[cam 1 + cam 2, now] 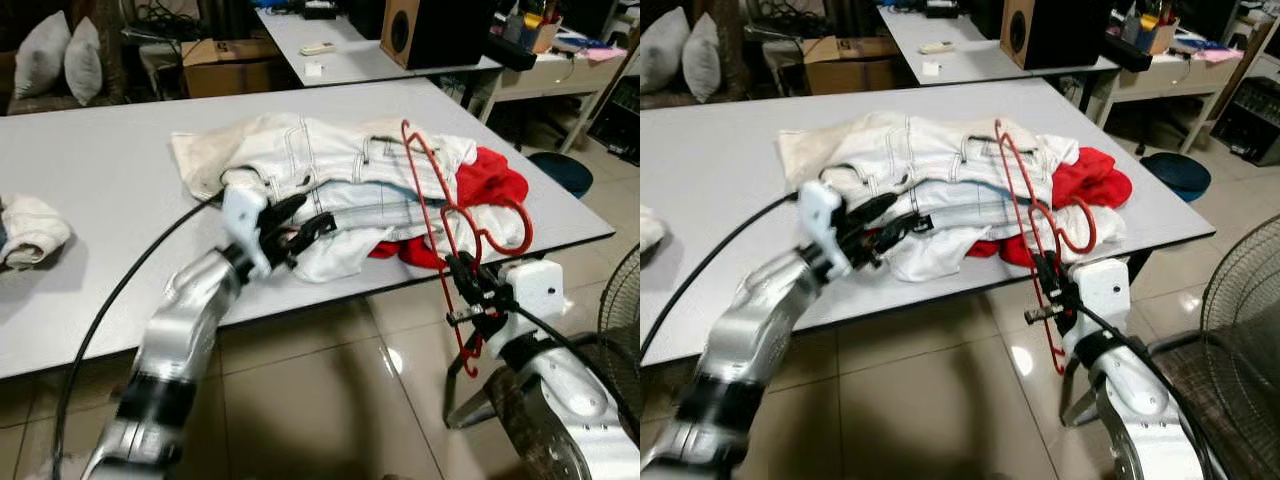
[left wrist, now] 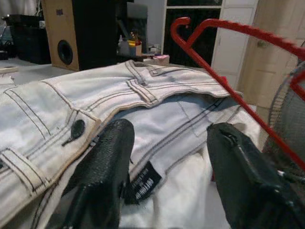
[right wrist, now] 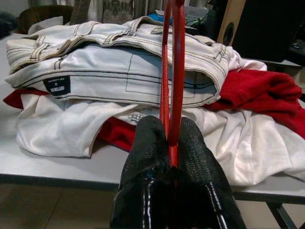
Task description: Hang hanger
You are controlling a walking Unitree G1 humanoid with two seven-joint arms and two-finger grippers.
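My right gripper (image 1: 470, 285) is shut on a red wire hanger (image 1: 440, 205), held upright at the table's front right edge, beside the clothes pile; its two fingers (image 3: 147, 143) pinch the hanger's wire (image 3: 174, 71). White jeans (image 1: 330, 165) lie folded on top of a pile with a white shirt (image 1: 335, 255) and a red garment (image 1: 490, 180). My left gripper (image 1: 300, 225) is open at the near left side of the pile, its fingers (image 2: 107, 157) either side of the jeans' waistband (image 2: 143, 138) with a black label.
The pile rests on a long white table (image 1: 100, 180). A small white cloth (image 1: 30, 230) lies at the left edge. A fan (image 1: 620, 310) stands at the right, a dark stool (image 1: 560, 170) beyond. A speaker (image 1: 435, 30) sits on a second table behind.
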